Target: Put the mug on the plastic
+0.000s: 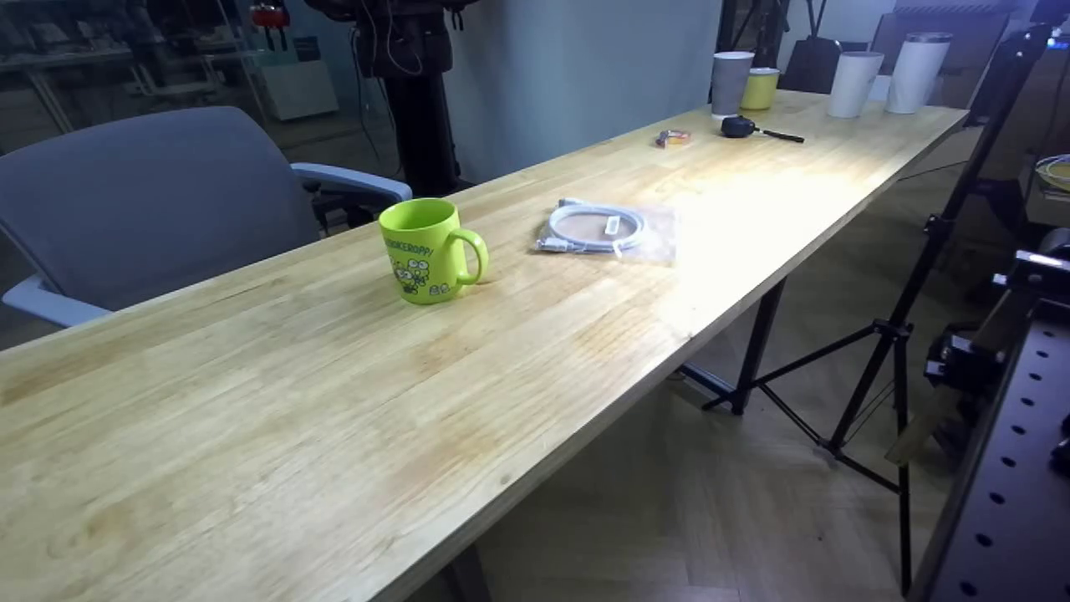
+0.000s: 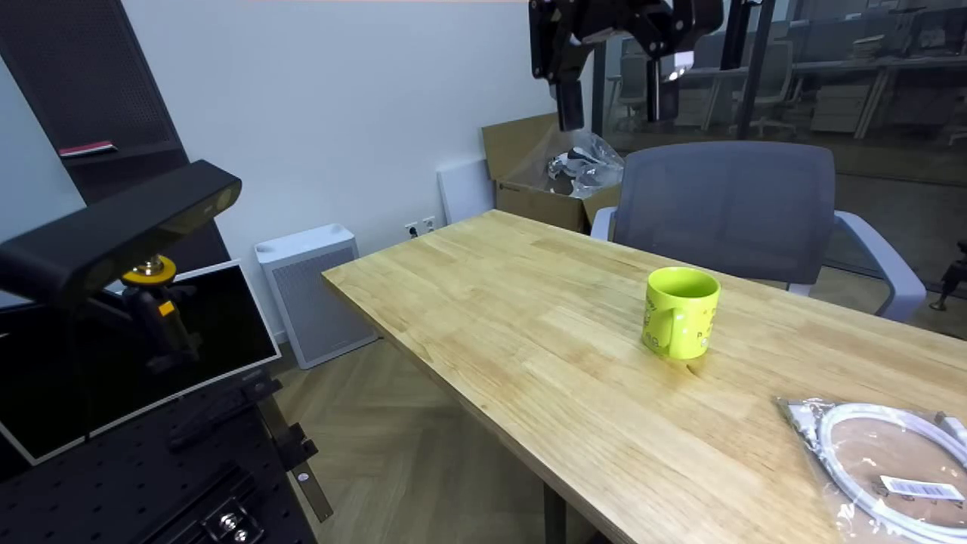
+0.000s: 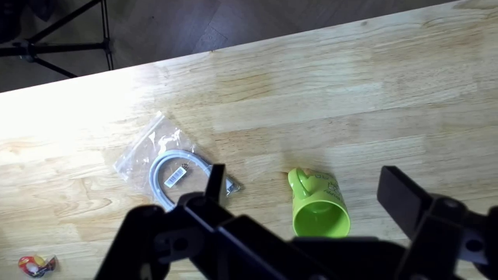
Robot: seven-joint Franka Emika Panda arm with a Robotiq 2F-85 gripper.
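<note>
Mug (image 3: pixel 321 210), lime-green and upright, stands on the tabletop (image 1: pixel 334 418), well below the tool (image 2: pixel 616 117). In an exterior view it lies between five and six o'clock from the tool; in the wrist view it shows within the span of the fingers (image 3: pixel 215 181), somewhat toward the three-o'clock one. Those fingers are spread wide on a nine-to-three line and hold nothing. With the mug's long axis vertical, a straight descent with perhaps a small sideways correction looks right to me; there the handle (image 3: pixel 298 184) points between ten and eleven, on the side where the nine-o'clock finger could catch it. Dark capitals on the mug's wall end in what reads as "KEROPPI", above cartoon faces; the start curves out of sight.

In the wrist view the plastic (image 3: pixel 192 179) lies between nine and ten o'clock from the mug, flat and not touching it, a clear bag around a pale coiled cable (image 3: pixel 179 154). Its barcode label (image 2: pixel 920 488) is too small to read. Farther out, between eight and nine, sits a red-and-yellow wrapped item (image 3: pixel 35 266), any print blurred. In an exterior view, near ten o'clock, a cardboard box (image 2: pixel 538 205) carries a mark I cannot make out.
</note>
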